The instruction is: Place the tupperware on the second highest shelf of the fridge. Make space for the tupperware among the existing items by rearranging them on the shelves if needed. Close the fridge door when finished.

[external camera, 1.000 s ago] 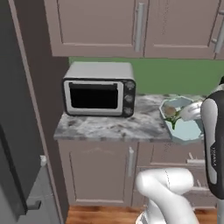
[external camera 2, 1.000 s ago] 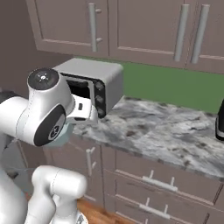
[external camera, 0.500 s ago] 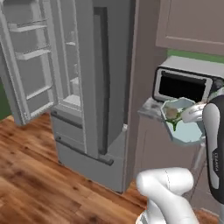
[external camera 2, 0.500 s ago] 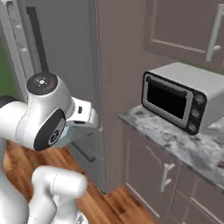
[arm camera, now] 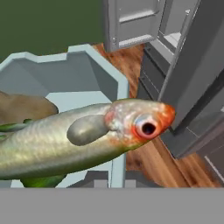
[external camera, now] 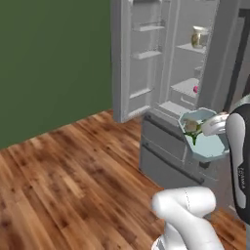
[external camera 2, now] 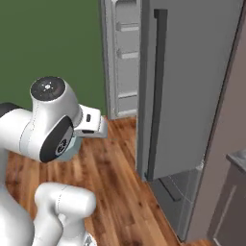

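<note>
Tupperware (external camera: 205, 139) — clamped in tool (external camera: 217, 124)

teal tupperware (external camera: 207, 141) aloft, fridge (external camera: 195, 73) left door open

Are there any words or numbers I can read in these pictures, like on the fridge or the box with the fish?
No words can be read.
Arm: small dark lettering down its side, too blurred to read.
Fridge, jug and tupperware: no writing shows.
</note>
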